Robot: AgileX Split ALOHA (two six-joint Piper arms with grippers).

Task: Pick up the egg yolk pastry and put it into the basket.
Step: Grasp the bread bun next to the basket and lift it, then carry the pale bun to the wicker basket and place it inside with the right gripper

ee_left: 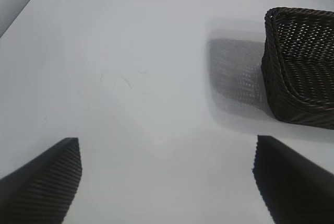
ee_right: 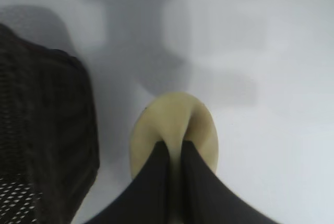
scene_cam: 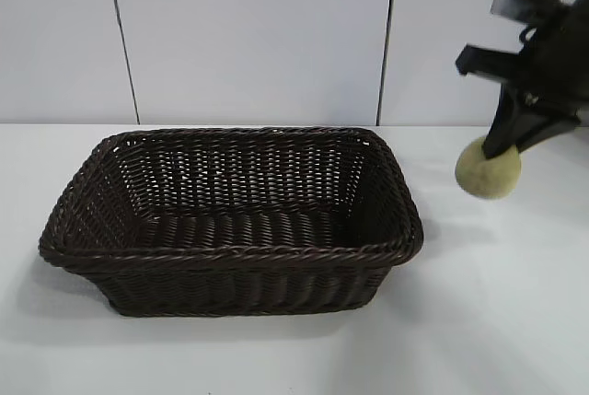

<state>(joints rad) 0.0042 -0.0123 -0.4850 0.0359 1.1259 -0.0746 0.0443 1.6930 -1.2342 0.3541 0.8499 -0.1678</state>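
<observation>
The egg yolk pastry (scene_cam: 488, 172), a pale yellow-cream dome, hangs above the white table to the right of the basket, pinched in my right gripper (scene_cam: 502, 146). In the right wrist view the two black fingers (ee_right: 156, 177) squeeze a fold of the pastry (ee_right: 172, 119), with the gripper (ee_right: 175, 148) shut on it. The dark brown wicker basket (scene_cam: 230, 257) stands in the middle of the table and holds nothing. My left gripper (ee_left: 167, 161) is open and empty over bare table, away from the basket (ee_left: 300, 72).
The white table (scene_cam: 497, 321) runs out around the basket. A white panelled wall (scene_cam: 248, 36) stands behind it. The basket's corner (ee_right: 47, 130) lies close beside the held pastry in the right wrist view.
</observation>
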